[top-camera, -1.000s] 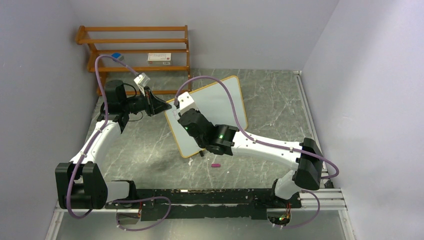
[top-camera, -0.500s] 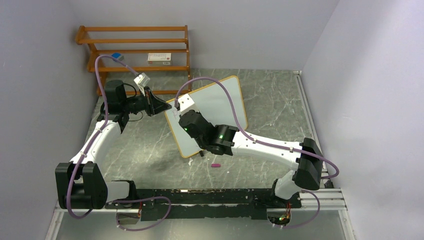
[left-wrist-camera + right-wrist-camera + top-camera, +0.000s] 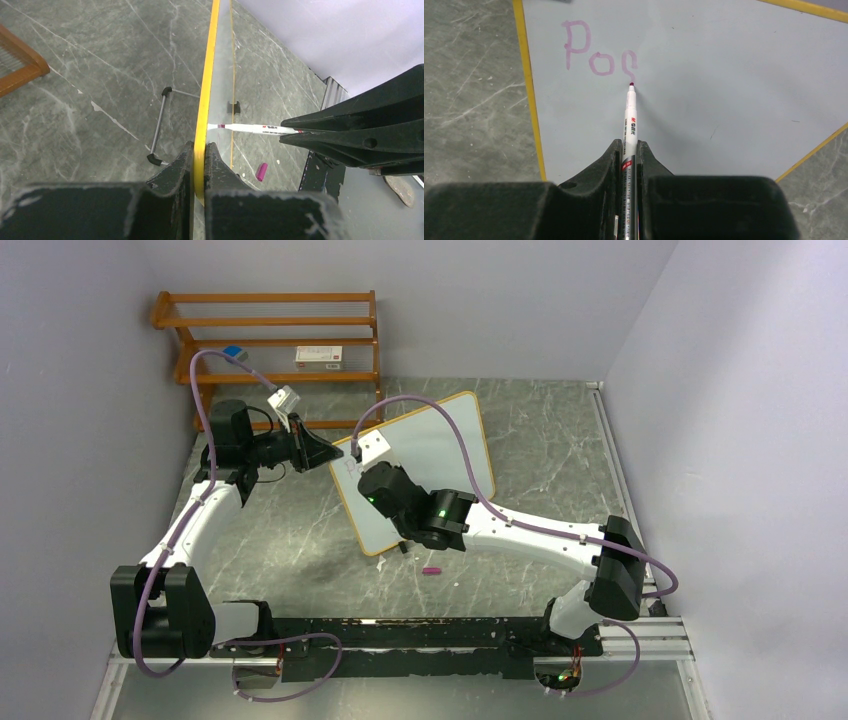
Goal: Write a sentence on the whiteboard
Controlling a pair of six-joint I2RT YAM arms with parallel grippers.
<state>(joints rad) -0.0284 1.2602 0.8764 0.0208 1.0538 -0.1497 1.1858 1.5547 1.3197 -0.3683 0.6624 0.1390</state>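
The whiteboard (image 3: 430, 450) stands tilted on the stone table, seen face-on in the right wrist view (image 3: 724, 75) and edge-on in the left wrist view (image 3: 206, 85). My left gripper (image 3: 199, 150) is shut on its yellow frame edge at the top left corner (image 3: 335, 455). My right gripper (image 3: 628, 147) is shut on a white marker (image 3: 630, 117), whose purple tip touches the board at the foot of the letter "s". The sentence (image 3: 599, 50) reads "Pos" in purple. The marker also shows in the left wrist view (image 3: 250, 129).
A purple marker cap (image 3: 432, 570) lies on the table in front of the board, also in the left wrist view (image 3: 261, 171). A wooden shelf (image 3: 270, 340) with a small box stands at the back left. A black foot (image 3: 233, 107) supports the board.
My right gripper has shifted slightly right and down along the board with the marker. The left arm and the board have not moved.
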